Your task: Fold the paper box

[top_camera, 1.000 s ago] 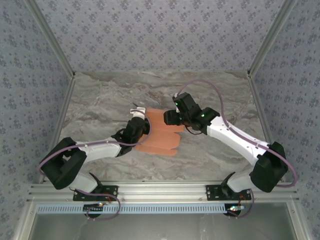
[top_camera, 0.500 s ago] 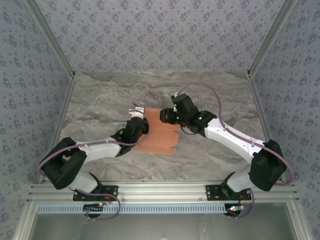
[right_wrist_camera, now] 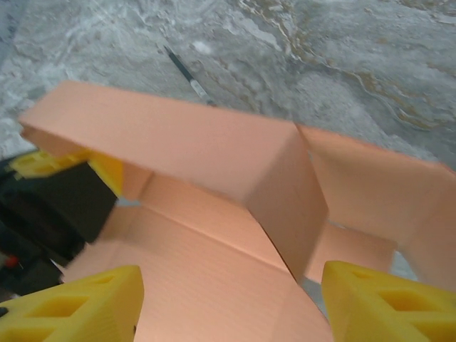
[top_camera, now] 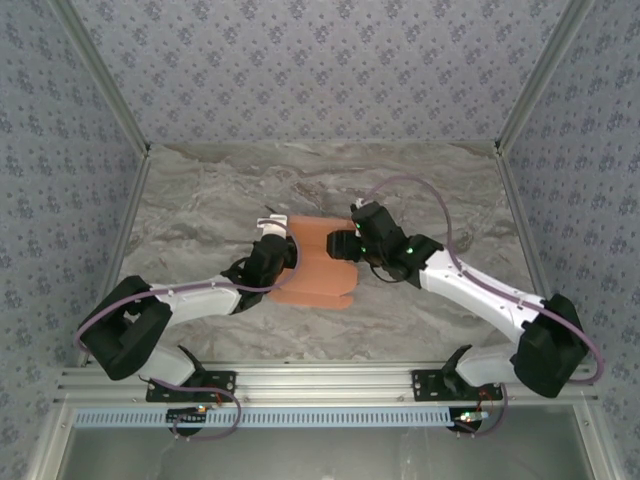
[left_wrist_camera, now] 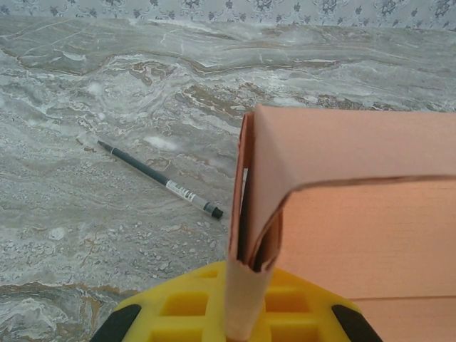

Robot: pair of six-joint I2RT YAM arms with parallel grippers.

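The left gripper (left_wrist_camera: 244,317) is pressed together on a thin upright flap at the left edge of the box (top_camera: 315,272), with the cardboard pinched between the yellow fingers (left_wrist_camera: 178,313). The right gripper (right_wrist_camera: 228,303) is spread wide. Its fingers (right_wrist_camera: 78,303) are held on either side above the inner floor of the box, and nothing is seen clamped between them.

The box is found at the middle of the table (top_camera: 200,200), between the two grippers. It is partly formed. A long far wall is stood up, and a shorter panel is turned from it at a crease, so that one corner is made. The near flaps lie flat on the marble.

The step in hand is judged to be the raising of the side walls, with the left edge anchored by the pinch while the right side is worked. For the next move, the right fingers would need to be brought against the loose right-hand panel. That panel would then be folded up along its crease and any tab tucked in. The left pinch would have to be kept firm so that the sheet is not dragged.

No print is seen on the box. A dark pen (left_wrist_camera: 158,182) lies on the table to the far left, apart from the box. A white label is carried near its blunt end, but its writing is too small to be read.
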